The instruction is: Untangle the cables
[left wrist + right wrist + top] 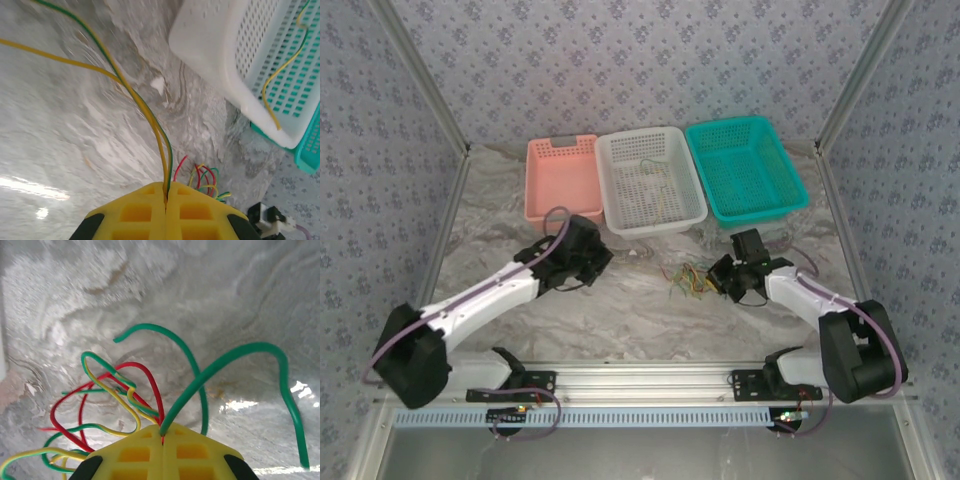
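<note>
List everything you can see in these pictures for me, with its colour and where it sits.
table: one, marbled grey-white; beneath everything.
pink basket: one, pink; far edge, left.
white basket: one, white; far edge, middle.
teal basket: one, teal; far edge, right.
cables: one tangled bunch, yellow, green, red; mid-table, in front of the baskets.
single wire: one, yellow-green; inside the white basket.
left gripper: one, yellow fingers; shut on two thin cables.
right gripper: one, yellow fingers; shut on a green cable.
</note>
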Tool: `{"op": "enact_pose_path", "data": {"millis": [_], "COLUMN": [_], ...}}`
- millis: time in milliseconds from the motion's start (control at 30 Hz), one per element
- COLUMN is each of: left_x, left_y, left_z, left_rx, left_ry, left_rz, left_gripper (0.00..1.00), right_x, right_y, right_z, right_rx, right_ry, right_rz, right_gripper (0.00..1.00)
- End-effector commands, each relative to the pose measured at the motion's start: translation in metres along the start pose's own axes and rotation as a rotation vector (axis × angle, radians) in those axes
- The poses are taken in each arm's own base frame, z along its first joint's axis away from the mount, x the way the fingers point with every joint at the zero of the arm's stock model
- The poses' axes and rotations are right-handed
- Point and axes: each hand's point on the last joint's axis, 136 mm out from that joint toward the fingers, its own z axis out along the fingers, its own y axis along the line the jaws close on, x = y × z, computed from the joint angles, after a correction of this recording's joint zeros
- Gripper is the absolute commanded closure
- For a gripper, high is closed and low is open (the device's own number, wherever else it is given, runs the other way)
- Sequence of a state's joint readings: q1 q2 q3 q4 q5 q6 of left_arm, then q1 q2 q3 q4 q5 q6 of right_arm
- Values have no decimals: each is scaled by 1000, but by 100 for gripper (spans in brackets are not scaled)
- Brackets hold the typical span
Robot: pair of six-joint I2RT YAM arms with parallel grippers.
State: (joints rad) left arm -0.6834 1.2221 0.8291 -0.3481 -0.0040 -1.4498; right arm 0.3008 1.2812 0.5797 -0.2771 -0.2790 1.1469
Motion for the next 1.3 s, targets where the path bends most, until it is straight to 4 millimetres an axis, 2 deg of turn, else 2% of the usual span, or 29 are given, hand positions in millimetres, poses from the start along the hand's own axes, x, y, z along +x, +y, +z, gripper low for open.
{"op": "enact_pose_path", "data": {"millis": [0, 167, 367, 467, 567, 633, 700, 767, 900, 967, 1067, 1133, 1267], "left_x": [-32, -66, -93, -98, -98, -97, -97, -96, -91, -88, -82, -75, -57], "left_y": [26, 16, -3, -15, -37, -51, -66, -81, -111, -125, -150, -169, -198], "left_z": [-26, -60, -93, -100, -105, -109, -115, -122, -135, -139, -146, -150, -154], "left_rx": [-85, -44, -28, 0, 47, 77, 116, 154, 235, 276, 347, 411, 530], "left_ry": [-108, -165, -235, -239, -217, -204, -194, -185, -156, -136, -92, -52, 45], "left_rz": [49, 51, 100, 115, 151, 169, 184, 200, 224, 241, 286, 346, 480], "left_gripper": [100, 100, 100, 100, 100, 100, 100, 100, 100, 100, 100, 100, 100], "right_x": [-21, -39, -49, -49, -48, -48, -50, -51, -49, -42, -25, -10, 28], "right_y": [-16, -38, -42, -46, -44, -41, -35, -28, -3, 13, 54, 98, 157], "right_z": [-18, -35, -50, -53, -53, -57, -67, -83, -120, -132, -142, -147, -156], "right_rx": [87, 99, 83, 89, 85, 87, 84, 81, 25, -26, -153, -303, -516], "right_ry": [-99, -125, -141, -141, -132, -135, -156, -182, -243, -250, -249, -241, -191], "right_rz": [-17, 21, 7, 7, -10, -29, -59, -80, -101, -110, -212, -367, -652], "right_gripper": [100, 100, 100, 100, 100, 88, 72, 63, 50, 46, 43, 41, 35]}}
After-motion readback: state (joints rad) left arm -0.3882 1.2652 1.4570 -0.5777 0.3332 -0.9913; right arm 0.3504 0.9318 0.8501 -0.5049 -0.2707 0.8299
